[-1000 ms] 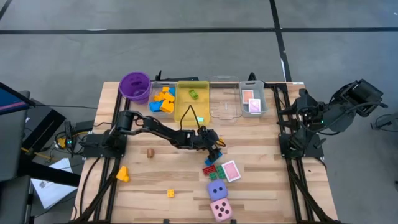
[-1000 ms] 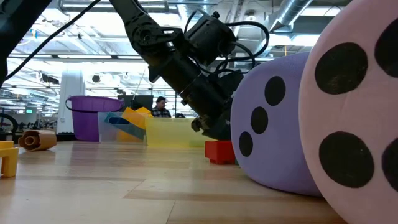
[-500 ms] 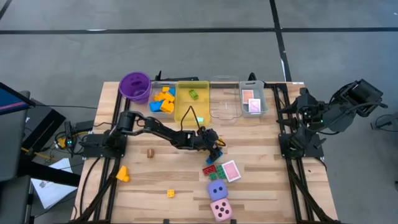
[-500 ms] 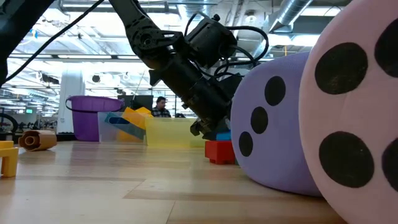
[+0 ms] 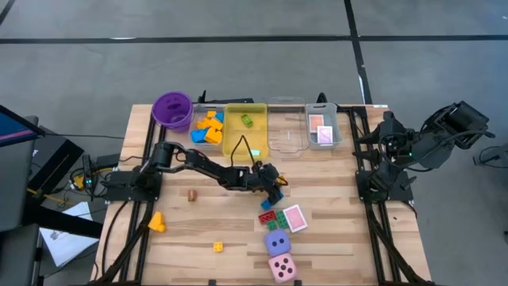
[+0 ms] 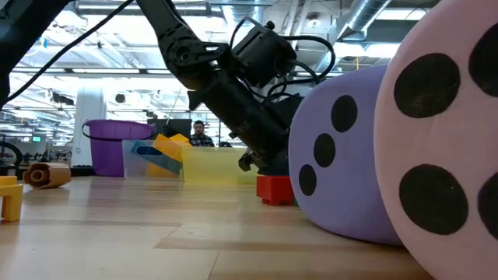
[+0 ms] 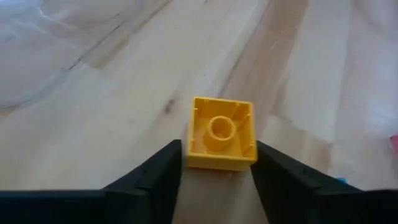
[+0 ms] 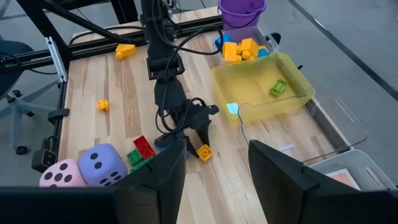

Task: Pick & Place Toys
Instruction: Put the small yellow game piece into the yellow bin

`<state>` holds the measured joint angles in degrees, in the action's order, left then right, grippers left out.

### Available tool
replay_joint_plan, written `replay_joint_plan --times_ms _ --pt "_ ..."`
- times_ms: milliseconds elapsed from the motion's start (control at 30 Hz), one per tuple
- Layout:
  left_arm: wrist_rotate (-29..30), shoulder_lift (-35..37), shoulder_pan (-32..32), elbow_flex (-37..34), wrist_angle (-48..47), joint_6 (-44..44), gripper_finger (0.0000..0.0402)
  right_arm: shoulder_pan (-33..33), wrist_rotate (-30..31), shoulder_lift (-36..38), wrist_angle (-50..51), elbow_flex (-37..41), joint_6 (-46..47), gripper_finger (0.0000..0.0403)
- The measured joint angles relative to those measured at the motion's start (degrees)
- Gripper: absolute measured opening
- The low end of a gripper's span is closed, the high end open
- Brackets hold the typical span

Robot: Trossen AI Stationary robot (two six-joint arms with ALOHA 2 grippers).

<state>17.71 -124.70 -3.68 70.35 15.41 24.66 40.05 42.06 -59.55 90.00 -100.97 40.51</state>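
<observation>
Very little has shifted. Over the last second the left gripper has hardly moved — in the high view its tip now sits no closer to the red and green bricks. In the low view the arm's wrist has sunk very slightly, and the blue brick glimpsed beside the red brick half a second ago is hidden again.

High view looks straight down on the whole bench. Low view sits at bench level, tight against the pink die. Left wrist view looks close at the bench; right wrist view looks across from afar
</observation>
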Motion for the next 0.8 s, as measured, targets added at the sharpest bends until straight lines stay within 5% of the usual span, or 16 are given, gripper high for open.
replay_joint_plan --times_ms 200,467,800 --pt "-0.5 -0.07 -0.09 -0.04 9.0 0.01 0.0128 0.0 -0.02 0.0 0.02 0.0 0.0 0.0168" --pt "0.45 0.24 0.26 -0.04 30.82 -0.2 0.0147 0.0 -0.02 0.0 0.02 0.0 0.0 0.0168" --pt "15.03 11.1 5.45 0.01 26.14 -8.44 0.0136 0.0 0.0 0.0 0.01 0.0 0.0 0.0168"
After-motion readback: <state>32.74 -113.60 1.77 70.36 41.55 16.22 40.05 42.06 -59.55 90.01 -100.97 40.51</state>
